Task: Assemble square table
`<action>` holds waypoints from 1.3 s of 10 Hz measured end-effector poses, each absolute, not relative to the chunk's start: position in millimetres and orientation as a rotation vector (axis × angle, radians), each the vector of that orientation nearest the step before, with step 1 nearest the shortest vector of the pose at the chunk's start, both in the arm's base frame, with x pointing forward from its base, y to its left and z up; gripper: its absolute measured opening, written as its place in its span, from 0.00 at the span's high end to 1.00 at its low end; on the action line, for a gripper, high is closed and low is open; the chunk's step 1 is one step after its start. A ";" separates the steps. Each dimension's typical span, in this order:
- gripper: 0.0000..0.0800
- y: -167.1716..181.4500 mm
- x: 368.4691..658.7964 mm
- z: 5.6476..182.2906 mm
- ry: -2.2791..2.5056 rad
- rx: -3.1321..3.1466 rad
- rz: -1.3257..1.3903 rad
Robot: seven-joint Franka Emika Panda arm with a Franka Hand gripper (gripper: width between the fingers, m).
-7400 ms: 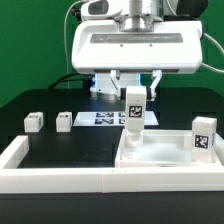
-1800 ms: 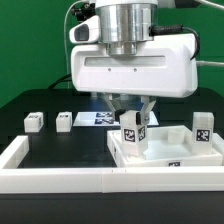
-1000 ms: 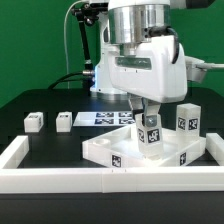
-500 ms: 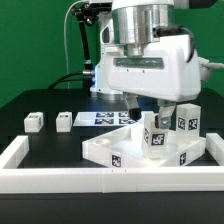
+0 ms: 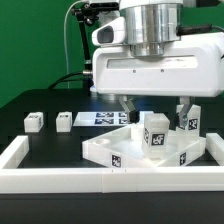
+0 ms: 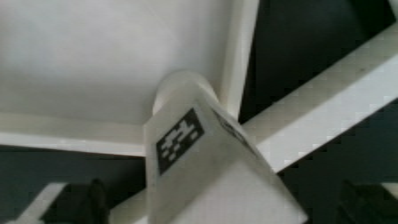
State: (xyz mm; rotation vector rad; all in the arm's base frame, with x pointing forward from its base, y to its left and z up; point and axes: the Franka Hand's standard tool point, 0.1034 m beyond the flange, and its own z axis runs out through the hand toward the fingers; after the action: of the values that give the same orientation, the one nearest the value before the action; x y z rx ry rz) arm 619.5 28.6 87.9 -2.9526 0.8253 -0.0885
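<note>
The square slab and a leg were white, each with a black-white tag; the table was black.

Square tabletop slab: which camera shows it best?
Exterior view: nearly the whole slab shows, with its outline and an edge tag. The wrist view gives only blurred white patches of it behind a close-up leg.

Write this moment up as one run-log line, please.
pincer: open, empty, over leg one | slab: leg one, leg two upright on it | spare legs: on table, exterior view's left
</note>
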 end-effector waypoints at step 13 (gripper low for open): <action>0.64 23.4 615.9 83.2 -0.053 -3.123 -0.089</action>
State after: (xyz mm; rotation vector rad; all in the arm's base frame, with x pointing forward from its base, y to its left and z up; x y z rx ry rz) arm 615.9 23.4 83.2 -3.1226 -0.0530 -0.0891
